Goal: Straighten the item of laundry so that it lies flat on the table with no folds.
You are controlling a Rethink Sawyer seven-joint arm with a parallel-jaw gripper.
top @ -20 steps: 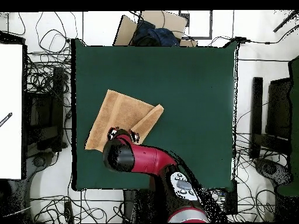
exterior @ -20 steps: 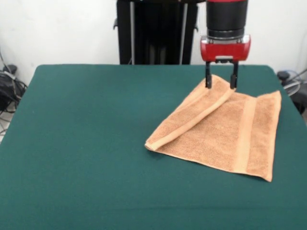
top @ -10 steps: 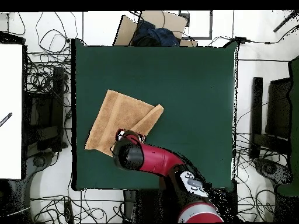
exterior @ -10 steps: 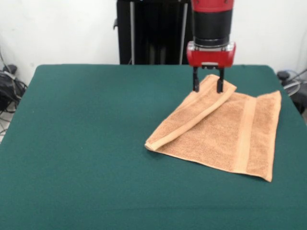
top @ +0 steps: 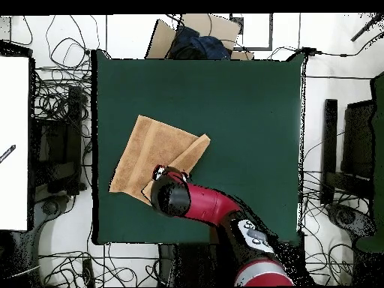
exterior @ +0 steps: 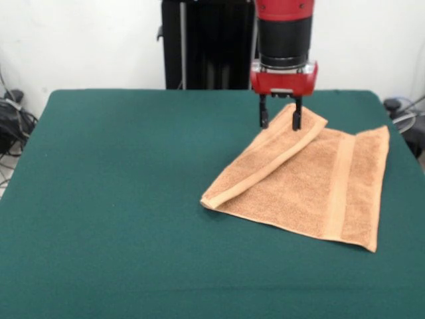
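Observation:
The item of laundry, an orange-tan towel, lies on the right half of the green table. One side is folded over into a long diagonal flap that runs from the near left corner up to the far corner. My gripper hangs open at that far corner, fingers pointing down. One finger is in front of the flap's tip and the other is over bare table. In the overhead view the towel lies by the table's left edge, and the red arm covers its lower corner and the gripper.
The towel's right edge lies close to the table's right edge. A cardboard box with dark cloth stands beyond the table's top edge. Tangled cables ring the table, and a white surface lies at the left.
In the front view the gripper has slid left along the far corner of the folded flap, still open. The towel has kept its shape and place.

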